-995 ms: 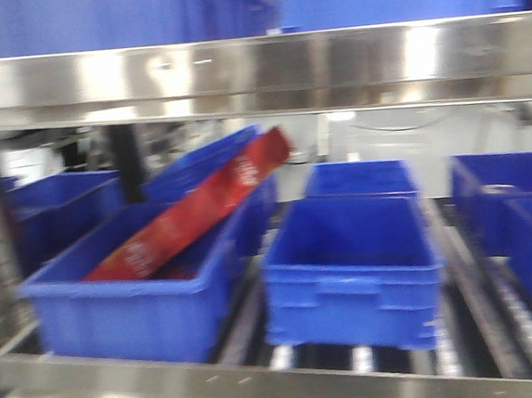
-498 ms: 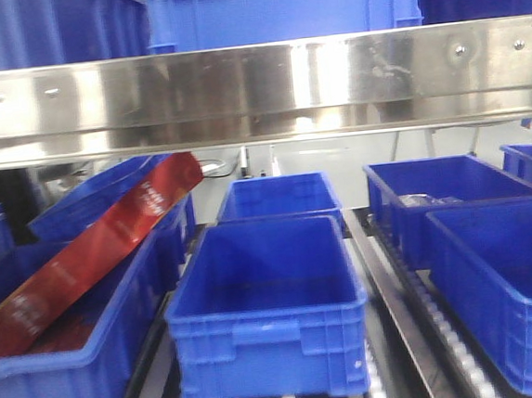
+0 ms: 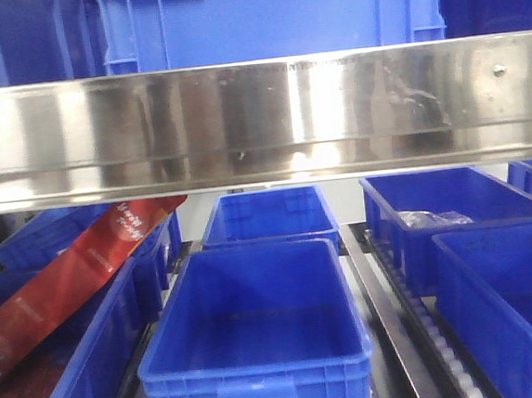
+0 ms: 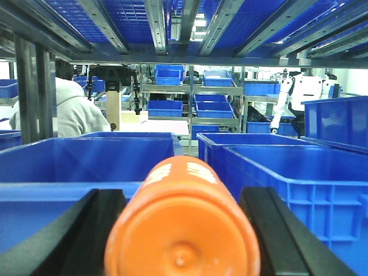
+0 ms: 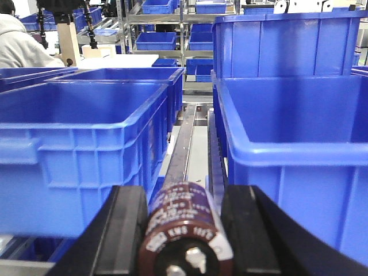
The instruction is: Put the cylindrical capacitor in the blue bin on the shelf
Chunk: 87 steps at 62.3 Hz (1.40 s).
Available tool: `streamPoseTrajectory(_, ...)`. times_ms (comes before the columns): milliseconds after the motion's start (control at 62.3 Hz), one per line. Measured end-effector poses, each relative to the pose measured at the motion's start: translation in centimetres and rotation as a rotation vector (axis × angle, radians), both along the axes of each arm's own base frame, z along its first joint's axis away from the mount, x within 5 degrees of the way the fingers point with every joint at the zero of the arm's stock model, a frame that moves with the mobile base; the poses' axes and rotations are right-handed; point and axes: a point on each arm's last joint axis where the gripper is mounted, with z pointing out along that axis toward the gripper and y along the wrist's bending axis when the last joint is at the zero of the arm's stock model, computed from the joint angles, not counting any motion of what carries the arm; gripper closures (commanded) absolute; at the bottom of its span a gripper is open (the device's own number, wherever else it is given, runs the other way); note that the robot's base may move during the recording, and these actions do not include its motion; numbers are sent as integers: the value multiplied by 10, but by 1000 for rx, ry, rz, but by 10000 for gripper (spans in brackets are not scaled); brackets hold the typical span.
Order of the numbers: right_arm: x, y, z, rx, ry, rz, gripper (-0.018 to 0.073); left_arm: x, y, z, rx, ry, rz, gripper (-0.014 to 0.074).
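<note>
- The right gripper (image 5: 184,201) is clamped tight on the cylindrical capacitor (image 5: 185,233). Its black fingers (image 5: 125,230) press both flanks, and the terminal end faces the wrist camera.
- Straight ahead there's a narrow lane. A metal divider (image 5: 190,138) runs between the left bin (image 5: 80,144) and the right bin (image 5: 299,149), and both rims stand higher than the capacitor.
- The left gripper (image 4: 183,198) is closed round an orange can (image 4: 181,233), dark fingers hard against both sides.
- Blue bin walls (image 4: 293,172) cross in front of that can, and the ribbed underside of the upper level (image 4: 172,23) hangs overhead, so it's a low slot.
- From the front, the shelf's steel front rail (image 3: 259,116) spans the whole width, with the opening below its lower edge.
- The centre blue bin (image 3: 254,330) sits under that edge with its top open, floor showing and rim unobstructed.
- A red package (image 3: 68,281) leans tilted out of the neighbouring bin on the left of the picture, its top end reaching up to the rail.
- A roller track (image 3: 418,335) separates the centre bin from the bins on the right of the picture.
</note>
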Motion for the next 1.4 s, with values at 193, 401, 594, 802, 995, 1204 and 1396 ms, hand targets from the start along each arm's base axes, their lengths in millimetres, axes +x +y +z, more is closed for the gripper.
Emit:
streamPoseTrajectory(193,0,0,0,0,0,0,721,0,0,0,0,0,0,707)
streamPoseTrajectory(401,0,0,0,0,0,0,721,0,0,0,0,0,0,707)
streamPoseTrajectory(594,0,0,0,0,0,0,721,0,0,0,0,0,0,707)
streamPoseTrajectory(802,0,0,0,0,0,0,721,0,0,0,0,0,0,707)
streamPoseTrajectory(995,0,0,0,0,0,0,721,0,0,0,0,0,0,707)
streamPoseTrajectory(1204,0,0,0,0,0,0,721,0,0,0,0,0,0,707)
streamPoseTrajectory(1396,0,0,1,2,-14,0,721,0,0,0,0,0,0,707)
